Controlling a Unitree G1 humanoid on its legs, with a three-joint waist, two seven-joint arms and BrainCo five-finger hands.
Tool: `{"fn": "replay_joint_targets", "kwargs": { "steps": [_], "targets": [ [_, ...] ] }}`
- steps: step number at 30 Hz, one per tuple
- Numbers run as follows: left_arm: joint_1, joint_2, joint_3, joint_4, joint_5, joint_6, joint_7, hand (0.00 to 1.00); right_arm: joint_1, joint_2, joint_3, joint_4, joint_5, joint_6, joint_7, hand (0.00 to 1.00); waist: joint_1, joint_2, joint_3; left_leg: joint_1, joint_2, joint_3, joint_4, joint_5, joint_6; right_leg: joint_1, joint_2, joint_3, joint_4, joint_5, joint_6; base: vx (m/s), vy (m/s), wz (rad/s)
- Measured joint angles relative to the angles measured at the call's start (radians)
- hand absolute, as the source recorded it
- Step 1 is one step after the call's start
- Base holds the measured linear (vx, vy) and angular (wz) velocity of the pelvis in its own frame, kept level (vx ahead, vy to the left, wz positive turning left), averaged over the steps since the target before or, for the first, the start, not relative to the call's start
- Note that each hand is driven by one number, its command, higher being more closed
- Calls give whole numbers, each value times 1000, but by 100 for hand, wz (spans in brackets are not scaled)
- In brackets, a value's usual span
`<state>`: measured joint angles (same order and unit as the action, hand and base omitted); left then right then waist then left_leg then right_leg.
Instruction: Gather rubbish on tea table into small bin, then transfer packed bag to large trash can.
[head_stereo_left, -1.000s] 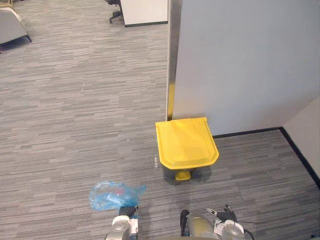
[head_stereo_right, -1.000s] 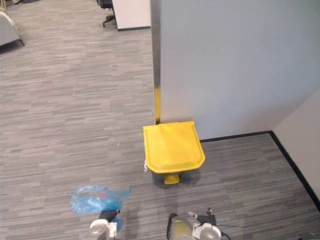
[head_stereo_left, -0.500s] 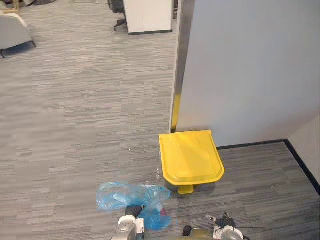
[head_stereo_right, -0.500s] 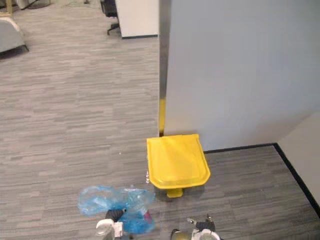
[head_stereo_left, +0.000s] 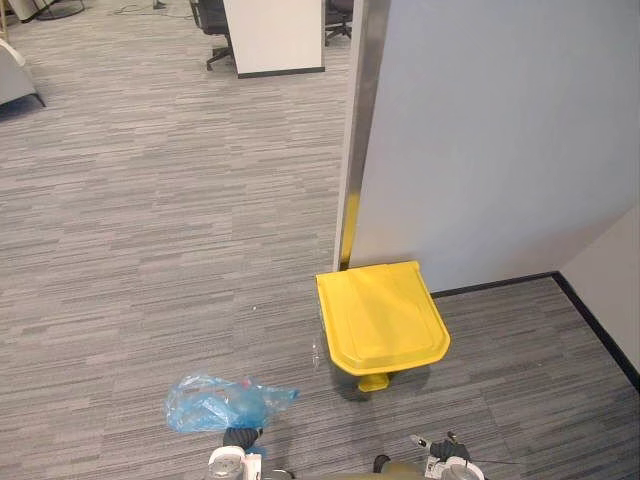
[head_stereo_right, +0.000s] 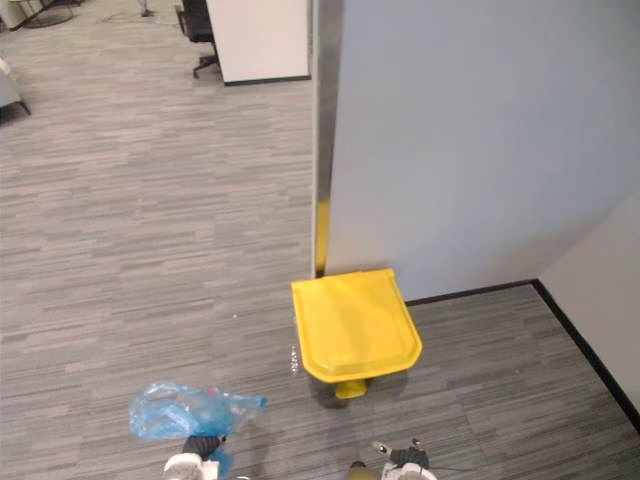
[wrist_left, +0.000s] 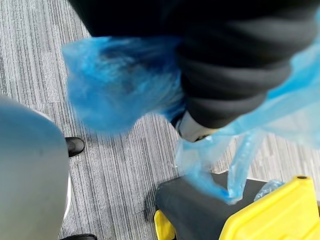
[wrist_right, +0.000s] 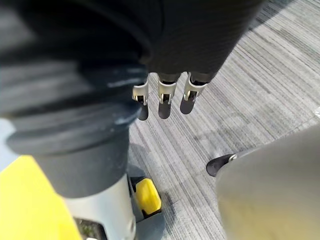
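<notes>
Left hand (wrist_left: 192, 129) is seen low in the head views, with the blue bag (head_stereo_left: 225, 402) bunched just above its dark wrist cover. In the left wrist view the thin blue plastic is seen on both sides of that cover and gathered at the one silver finger that shows, so the hand is read as clenched on the bag. The other fingers are hidden by the plastic. A strand of the bag hangs from that finger over the dark body of the large trash can (wrist_left: 192, 206).

The can is set on the grey carpet floor (head_stereo_left: 150, 230), its back against a pale partition wall (head_stereo_left: 490, 150), beside the wall's metal edge. Its yellow lid (head_stereo_right: 355, 322) is closed, and a yellow pedal (head_stereo_left: 372, 381) juts from the base on the robot's side. From the head, the bag is seen on the robot's left of the can, apart from it and nearer the robot.

Right hand (wrist_right: 164, 95) is shown in its own wrist view with its fingers straight and relaxed, pointing down at the carpet; nothing is held in it. The pedal and a corner of the lid are seen close beside it.
</notes>
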<state>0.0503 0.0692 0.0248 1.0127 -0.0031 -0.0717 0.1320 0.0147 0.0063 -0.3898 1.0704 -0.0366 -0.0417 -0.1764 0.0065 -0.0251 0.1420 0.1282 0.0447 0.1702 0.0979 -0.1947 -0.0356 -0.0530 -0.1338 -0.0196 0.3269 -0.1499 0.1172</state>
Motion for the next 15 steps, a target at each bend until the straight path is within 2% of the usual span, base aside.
{"fn": "replay_joint_targets", "kwargs": {
  "steps": [2,3,5,7,8,9,10,11,12,14,15],
  "targets": [
    [-10,-3,36,0,-1,0,1,100,-19,15,0,-35,1,-6,0,0,-3,1,30,51,9,-5,9,-17,9,-110,-9,-29,249,-6,6,-62,-10,-5],
    [-10,-5,37,-1,-1,1,3,100,-15,15,2,-40,1,-11,-1,0,-7,1,32,58,24,-4,26,-32,12,-127,-7,-45,254,-20,-12,48,-7,1],
    [-20,-8,38,0,-1,1,4,100,-16,17,13,-59,0,-9,-1,0,1,0,35,69,61,-3,62,-68,3,-193,-3,-101,195,-9,-31,103,-11,1],
    [-28,-16,51,-1,-2,1,11,100,-18,18,21,-74,0,-10,-1,0,3,4,43,64,95,6,105,-104,-16,-231,10,-120,21,60,-28,176,-59,-3],
    [-33,-27,75,-1,-3,1,19,100,-19,18,24,-76,1,-11,-1,0,4,4,46,67,109,11,149,-144,-34,-239,14,-128,-63,83,-26,260,-116,-4],
    [-37,-34,81,0,-4,1,21,100,-17,16,32,-78,2,-11,-2,0,4,2,46,70,118,11,190,-177,-54,-227,16,-137,-69,75,-28,454,-238,4],
    [-48,-46,91,2,-7,-1,21,100,-15,19,37,-72,2,-8,-3,0,7,-3,47,81,117,10,219,-209,-72,-195,15,-129,-90,94,3,465,-227,4],
    [-71,-71,105,2,-9,-2,20,100,-30,4,35,-76,-1,-7,-3,0,12,29,75,98,143,1,237,-217,-81,-193,33,-141,-38,64,25,441,-217,11],
    [-80,-85,108,2,-9,-2,19,100,-37,0,29,-78,-1,-8,-3,0,9,41,87,99,147,-8,240,-213,-80,-195,35,-144,-9,53,14,272,-126,24],
    [-98,-120,107,-1,-8,-4,18,100,-33,2,9,-110,-3,-6,-2,0,4,50,94,116,152,-33,237,-200,-65,-209,23,-164,83,12,-17,243,-134,43],
    [-98,-120,105,-2,-5,-5,16,100,-32,3,10,-110,-5,-5,-2,0,5,49,93,123,154,-38,237,-195,-58,-207,22,-167,106,-10,-19,240,-126,31]
  ]
}}
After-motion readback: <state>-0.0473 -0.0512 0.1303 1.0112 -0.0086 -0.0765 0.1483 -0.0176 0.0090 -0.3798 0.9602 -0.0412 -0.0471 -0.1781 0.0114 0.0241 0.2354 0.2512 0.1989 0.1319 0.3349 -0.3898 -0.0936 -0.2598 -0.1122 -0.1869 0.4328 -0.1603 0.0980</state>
